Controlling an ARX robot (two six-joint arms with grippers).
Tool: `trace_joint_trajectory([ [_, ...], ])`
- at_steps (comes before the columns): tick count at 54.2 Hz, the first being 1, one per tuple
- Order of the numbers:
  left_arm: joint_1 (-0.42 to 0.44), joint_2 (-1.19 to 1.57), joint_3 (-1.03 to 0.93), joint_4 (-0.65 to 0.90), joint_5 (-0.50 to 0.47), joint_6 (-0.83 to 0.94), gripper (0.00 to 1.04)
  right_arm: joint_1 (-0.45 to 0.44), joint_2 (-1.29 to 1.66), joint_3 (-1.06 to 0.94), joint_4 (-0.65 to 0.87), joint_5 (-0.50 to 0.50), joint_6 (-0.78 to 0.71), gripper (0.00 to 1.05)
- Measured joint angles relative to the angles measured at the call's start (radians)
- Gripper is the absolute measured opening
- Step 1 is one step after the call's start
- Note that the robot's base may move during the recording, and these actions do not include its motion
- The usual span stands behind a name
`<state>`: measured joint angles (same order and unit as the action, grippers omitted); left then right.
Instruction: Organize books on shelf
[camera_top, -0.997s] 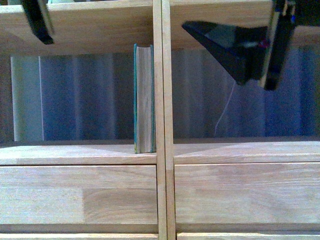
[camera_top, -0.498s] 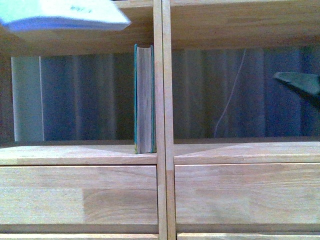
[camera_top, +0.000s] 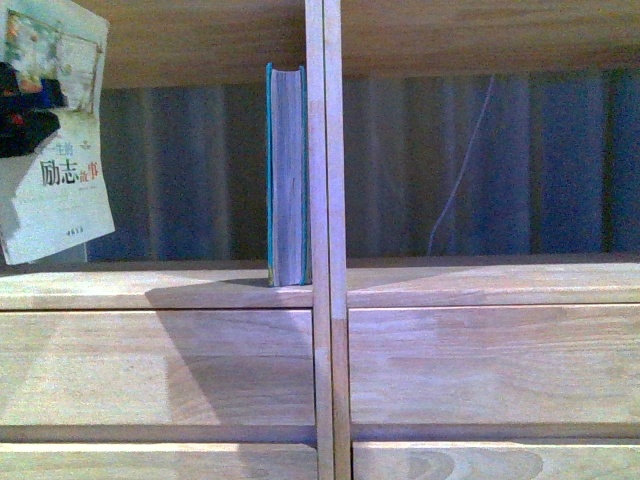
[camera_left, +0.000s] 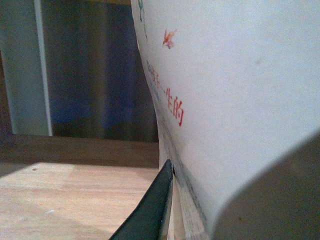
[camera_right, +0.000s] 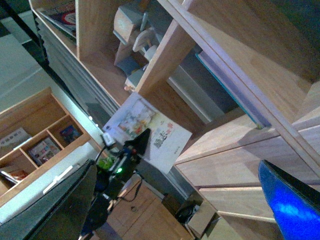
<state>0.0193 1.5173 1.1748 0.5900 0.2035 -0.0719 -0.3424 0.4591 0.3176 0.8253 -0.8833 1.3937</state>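
Paperback (camera_top: 62, 205) left of upright teal book (camera_top: 287, 175)

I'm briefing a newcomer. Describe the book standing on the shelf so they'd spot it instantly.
Find the shelf's central divider. Just left of it a book stands upright against it, page edges facing out. Its teal cover and thickness set it apart from the thin pale paperback held in the air.

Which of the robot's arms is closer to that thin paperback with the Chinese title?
Left. The left gripper clamps the paperback by the shelf; the right gripper hangs well back from it, jaws open.
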Motion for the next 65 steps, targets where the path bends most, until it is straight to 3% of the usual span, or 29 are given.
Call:
trace_joint_trajectory([
  [11,-0.052,0.187,0.171,-0.040,-0.077,0.186,0.19,0.095,-0.075,-0.059,-0.069,0.077,0.014,0.98],
  [22,-0.084,0.345,0.392,-0.139,-0.129,0.218,0.19,0.136,-0.109,-0.107,-0.095,0.122,0.036,0.98],
  [44,-0.154,0.551,0.764,-0.249,-0.198,0.224,0.19,0.150,-0.143,-0.152,-0.134,0.137,0.063,0.98],
  [65,-0.200,0.748,0.982,-0.397,-0.337,0.279,0.19,0.122,-0.138,-0.153,-0.090,0.130,0.105,0.98],
])
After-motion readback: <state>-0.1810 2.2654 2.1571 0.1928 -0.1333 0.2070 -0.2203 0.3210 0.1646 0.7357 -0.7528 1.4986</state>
